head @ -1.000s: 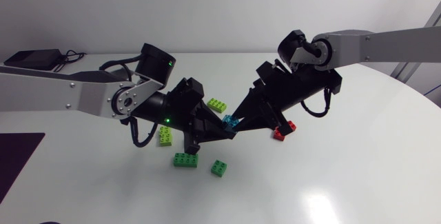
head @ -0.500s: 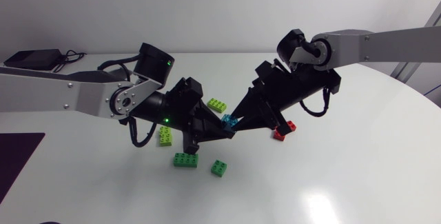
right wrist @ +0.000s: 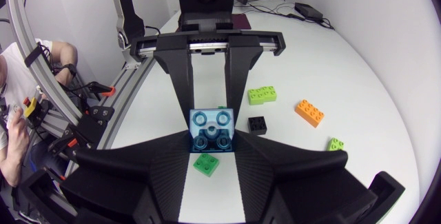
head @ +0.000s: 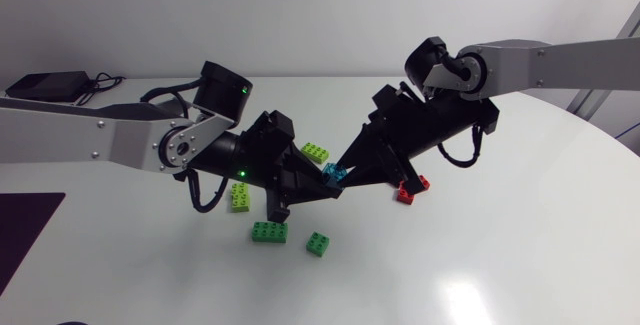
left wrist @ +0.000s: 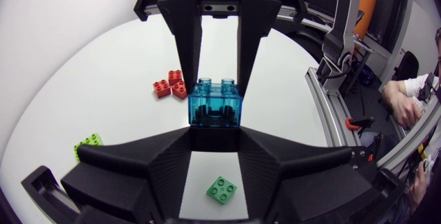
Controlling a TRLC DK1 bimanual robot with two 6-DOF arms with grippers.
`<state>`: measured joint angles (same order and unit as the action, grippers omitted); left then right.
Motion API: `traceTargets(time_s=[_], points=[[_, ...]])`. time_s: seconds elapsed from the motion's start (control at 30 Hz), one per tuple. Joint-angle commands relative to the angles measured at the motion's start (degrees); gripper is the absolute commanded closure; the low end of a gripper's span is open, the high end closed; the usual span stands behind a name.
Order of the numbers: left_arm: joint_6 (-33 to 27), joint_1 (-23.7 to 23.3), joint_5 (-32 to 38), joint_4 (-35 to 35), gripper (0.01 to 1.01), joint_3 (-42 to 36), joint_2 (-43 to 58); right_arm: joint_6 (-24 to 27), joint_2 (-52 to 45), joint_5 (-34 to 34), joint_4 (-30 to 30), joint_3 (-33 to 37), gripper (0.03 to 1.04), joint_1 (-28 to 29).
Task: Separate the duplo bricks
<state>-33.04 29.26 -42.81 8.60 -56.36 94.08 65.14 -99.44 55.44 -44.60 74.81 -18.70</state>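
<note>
1. Translucent blue duplo block (head: 333, 174) at frame centre, above white tabletop (head: 500, 245).
2. Left fingers (left wrist: 158, 151) clamp a black brick joined to it, right fingers (right wrist: 275, 158) the blue block, both narrowly parted.
3. Pull axis likely runs arm to arm.

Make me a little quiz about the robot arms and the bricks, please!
1. True or false: the blue block is lying flat on the table.
2. Pick one: the brick cluster on the table next to the right arm is A yellow, B red, C white.
3. How many grippers are gripping the blue block?

Key
1. False. It is held up in the air.
2. B, red.
3. One: the right gripper pinches it; the left gripper holds the black brick joined to it.
</note>
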Motion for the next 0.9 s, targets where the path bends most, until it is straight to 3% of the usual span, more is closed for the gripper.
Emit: traceTargets(time_s=[0.0,0.5,0.87], points=[[-1.1,0.3,0.2,1.3,0.680,2.5,0.2,-2.3,2.5,1.4,0.4,3.2,0.80,1.2],[-1.2,0.1,0.4,0.4,0.680,2.2,1.1,-1.1,3.5,1.4,-0.9,3.2,0.80,4.6],[-2.4,-3.5,5.7,-9.2,0.680,2.1,11.4,1.1,4.1,1.8,-0.5,-1.8,0.80,6.8]])
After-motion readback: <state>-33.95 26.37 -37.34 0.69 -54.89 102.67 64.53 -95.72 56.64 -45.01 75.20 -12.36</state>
